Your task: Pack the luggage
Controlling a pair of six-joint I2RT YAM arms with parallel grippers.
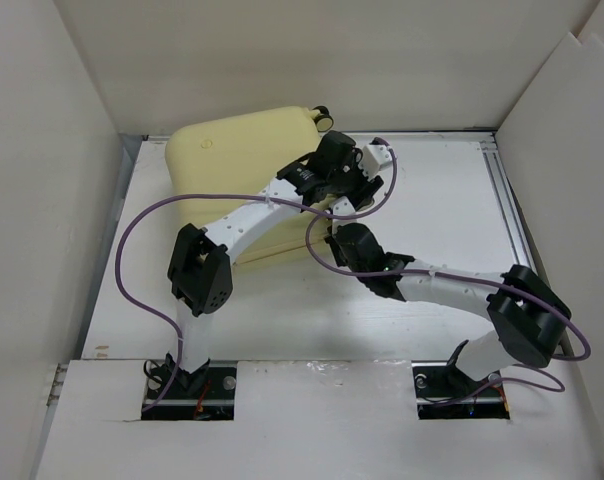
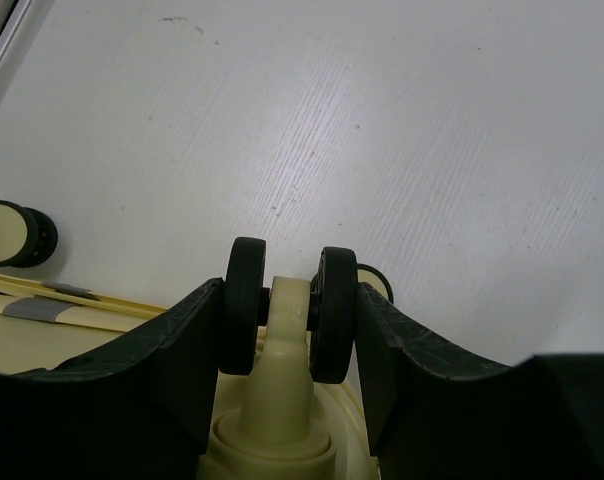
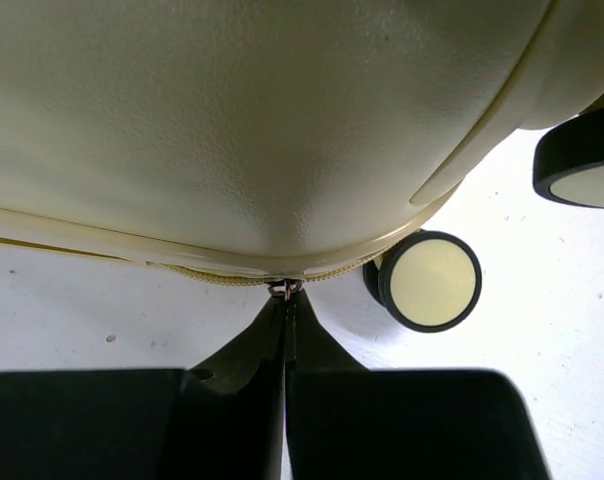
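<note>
Jaws on black wheel, zip pull, smooth luggage

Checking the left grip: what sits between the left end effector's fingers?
A twin caster wheel of the luggage fills that gap; the left wrist view shows it.

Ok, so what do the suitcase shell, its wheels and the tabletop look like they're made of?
The luggage shell: likely hard plastic, pale yellow, with a fine pebbled grain and a soft sheen. The wheels: probably plastic cream hubs inside black rubbery tyres, smooth and dull. The table: white painted or laminated board with faint streaked grain; which of the two is unclear.
</note>
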